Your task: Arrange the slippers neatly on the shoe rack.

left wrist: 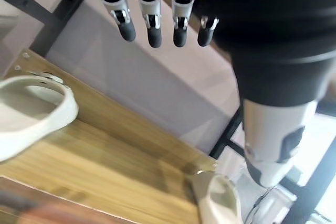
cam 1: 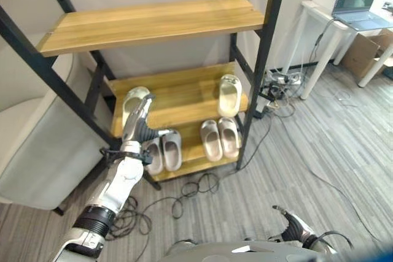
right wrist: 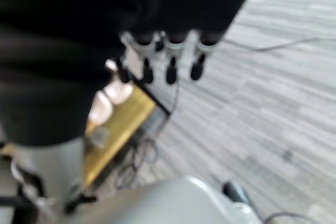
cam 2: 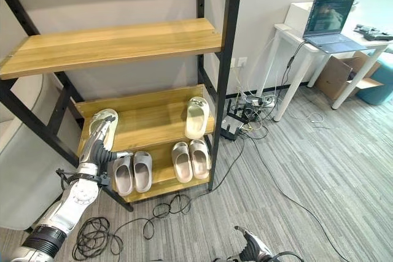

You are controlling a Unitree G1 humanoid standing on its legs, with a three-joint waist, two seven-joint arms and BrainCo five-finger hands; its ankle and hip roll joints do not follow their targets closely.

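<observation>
Left eye view: the left hand point(cam 1: 139, 121), fingers relaxed and empty, hovers near the lone left slipper point(cam 1: 133, 102), probably to pair it with the right slipper point(cam 1: 229, 94).

On the rack point(cam 1: 264, 59), six slippers: two apart on its middle shelf point(cam 1: 184, 93), one point(cam 1: 134, 104) at the left, one point(cam 1: 229, 95) at the right; two pairs point(cam 1: 164, 150) point(cam 1: 220, 138) on its bottom shelf.
</observation>
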